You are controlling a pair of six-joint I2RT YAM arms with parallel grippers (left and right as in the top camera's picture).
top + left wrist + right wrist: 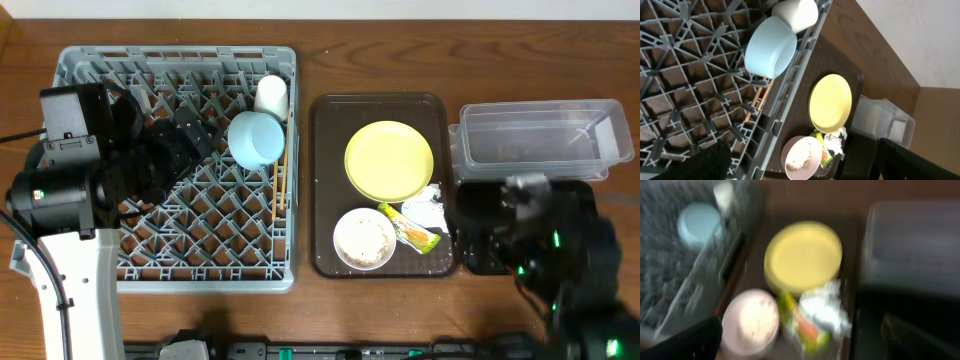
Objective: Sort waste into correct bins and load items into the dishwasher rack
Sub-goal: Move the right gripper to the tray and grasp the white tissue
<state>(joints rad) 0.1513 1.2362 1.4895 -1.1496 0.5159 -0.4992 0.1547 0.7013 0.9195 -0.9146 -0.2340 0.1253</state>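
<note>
On tray (pixel 330 200) — 1 plate (pixel 389 160), 1 white bowl (pixel 364 239), left pincer (pixel 185 145) apart, right pincer (pixel 490 225) apart

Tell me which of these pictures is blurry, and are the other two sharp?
Right wrist view: smeared all over, with the yellow plate and white bowl soft-edged. Overhead view: crisp and evenly lit, only the right arm a little blurred. Left wrist view: sharp but tilted, the light blue bowl clear.
</note>
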